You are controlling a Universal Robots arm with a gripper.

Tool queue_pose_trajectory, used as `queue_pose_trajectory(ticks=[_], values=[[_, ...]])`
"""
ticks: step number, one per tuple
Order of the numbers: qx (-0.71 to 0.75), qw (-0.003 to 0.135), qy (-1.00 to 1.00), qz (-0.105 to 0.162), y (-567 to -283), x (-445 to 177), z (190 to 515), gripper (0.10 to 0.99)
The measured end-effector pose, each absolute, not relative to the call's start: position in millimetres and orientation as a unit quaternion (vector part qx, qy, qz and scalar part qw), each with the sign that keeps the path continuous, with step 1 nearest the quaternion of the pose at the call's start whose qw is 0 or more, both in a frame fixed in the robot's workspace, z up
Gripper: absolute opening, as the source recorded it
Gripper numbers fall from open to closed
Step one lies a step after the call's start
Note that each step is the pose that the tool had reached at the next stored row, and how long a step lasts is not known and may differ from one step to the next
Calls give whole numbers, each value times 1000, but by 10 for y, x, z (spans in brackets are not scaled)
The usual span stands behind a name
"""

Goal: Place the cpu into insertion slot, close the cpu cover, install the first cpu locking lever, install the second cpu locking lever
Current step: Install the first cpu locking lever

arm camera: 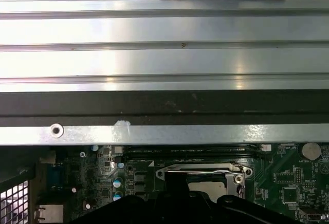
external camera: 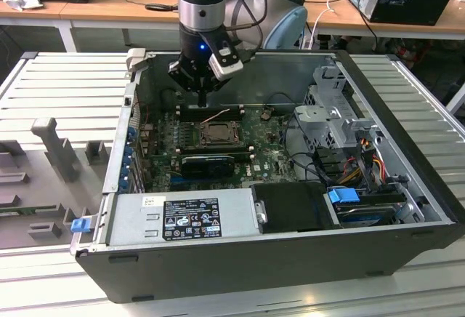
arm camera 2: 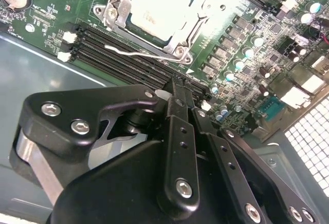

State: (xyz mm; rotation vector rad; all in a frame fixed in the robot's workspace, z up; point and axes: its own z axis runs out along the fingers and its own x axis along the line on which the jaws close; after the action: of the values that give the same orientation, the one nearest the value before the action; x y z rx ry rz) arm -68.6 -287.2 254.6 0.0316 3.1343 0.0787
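The cpu (arm camera 2: 154, 5) lies pale and flat in the insertion slot (external camera: 216, 134) on the green board. The silvery cpu cover (arm camera 2: 191, 31) lies down around it as a frame. A thin wire locking lever (arm camera 2: 131, 53) lies loose along the socket's edge and in the exterior view this lever (external camera: 216, 116) slants upward. My gripper (external camera: 202, 102) hangs just behind the socket, over the memory slots, fingers shut with nothing between them. In the second wrist view the gripper (arm camera 2: 177, 88) points toward the socket's near corner. The socket (arm camera: 203, 178) also appears in the first wrist view.
The board sits deep in an open computer case (external camera: 240, 259). A black ribbed heatsink (external camera: 207, 164) lies in front of the socket, a power supply (external camera: 182, 219) nearer still. A drive cage (external camera: 330, 113) and cables (external camera: 363, 157) fill the exterior view's right. Memory slots (arm camera 2: 118, 62) run beside the socket.
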Motion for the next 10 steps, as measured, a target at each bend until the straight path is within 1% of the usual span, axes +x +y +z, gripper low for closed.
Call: queue_pose_trajectory(ticks=[5,10], values=[[10,3,1000,25,-2872,-656,2542,106],[10,3,1000,26,-2872,-478,2515,106]])
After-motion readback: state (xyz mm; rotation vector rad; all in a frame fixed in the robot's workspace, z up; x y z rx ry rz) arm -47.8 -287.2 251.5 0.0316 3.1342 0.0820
